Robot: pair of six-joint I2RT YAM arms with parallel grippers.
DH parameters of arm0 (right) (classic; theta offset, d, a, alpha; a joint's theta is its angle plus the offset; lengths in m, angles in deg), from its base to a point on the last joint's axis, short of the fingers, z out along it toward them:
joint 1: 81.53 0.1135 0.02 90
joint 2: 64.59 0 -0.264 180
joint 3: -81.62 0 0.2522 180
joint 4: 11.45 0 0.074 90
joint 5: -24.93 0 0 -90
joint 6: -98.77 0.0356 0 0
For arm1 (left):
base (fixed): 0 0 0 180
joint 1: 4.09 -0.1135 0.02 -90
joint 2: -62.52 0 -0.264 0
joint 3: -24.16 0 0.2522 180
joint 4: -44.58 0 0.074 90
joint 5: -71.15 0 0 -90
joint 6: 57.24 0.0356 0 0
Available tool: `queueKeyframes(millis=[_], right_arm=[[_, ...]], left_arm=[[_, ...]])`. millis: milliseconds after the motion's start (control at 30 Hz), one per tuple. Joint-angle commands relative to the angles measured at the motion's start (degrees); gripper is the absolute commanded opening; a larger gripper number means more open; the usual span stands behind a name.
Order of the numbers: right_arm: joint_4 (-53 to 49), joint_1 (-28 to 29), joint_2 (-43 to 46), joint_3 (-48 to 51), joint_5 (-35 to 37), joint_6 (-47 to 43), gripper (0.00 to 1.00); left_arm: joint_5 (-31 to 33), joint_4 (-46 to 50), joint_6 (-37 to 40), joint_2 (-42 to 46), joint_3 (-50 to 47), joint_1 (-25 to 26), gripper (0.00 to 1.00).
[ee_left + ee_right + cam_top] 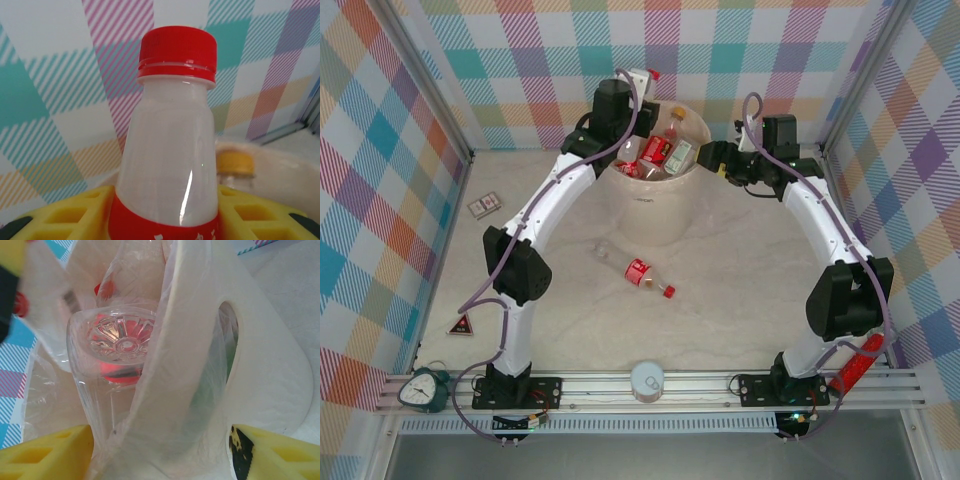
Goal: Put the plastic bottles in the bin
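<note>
Yellow pads (65, 215) of the left tool (162, 217) clamp the red label of a clear red-capped bottle (172, 145), which stands upright in the grip and looks empty. In the top view this tool hangs over the far left edge of the bin (650, 215), so the step in hand looks like the drop. The next move probably calls for bringing the bottle fully over the opening, then parting the pads so it falls inside and not onto the rim. The right tool (162, 457) is at the bin's right side, its jaws closed at a middling width across the rolled rim and a thin clear liner (195, 390), apparently steadying it. The bin is cream and wide. It already holds several bottles (655, 150), most with red labels, and a yellow-capped one (235, 165) pokes up near the held bottle. One more bottle with a red label (642, 273) lies on its side on the tabletop (740, 290), in front of the bin and between the arms, not yet collected
</note>
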Motion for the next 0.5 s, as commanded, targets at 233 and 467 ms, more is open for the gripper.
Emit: queueKeyframes(millis=[233,467], right_arm=[[-0.78,0.39,-0.58,-2.41,-1.23,-1.49,0.72],[-0.89,0.46,-0.51,-2.82,-1.15,-1.23,0.72]], left_arm=[[-6.78,6.20,-1.45,0.34,-0.67,-1.16,0.79],[-8.05,5.71,-2.91,1.18,0.90,-1.16,0.77]])
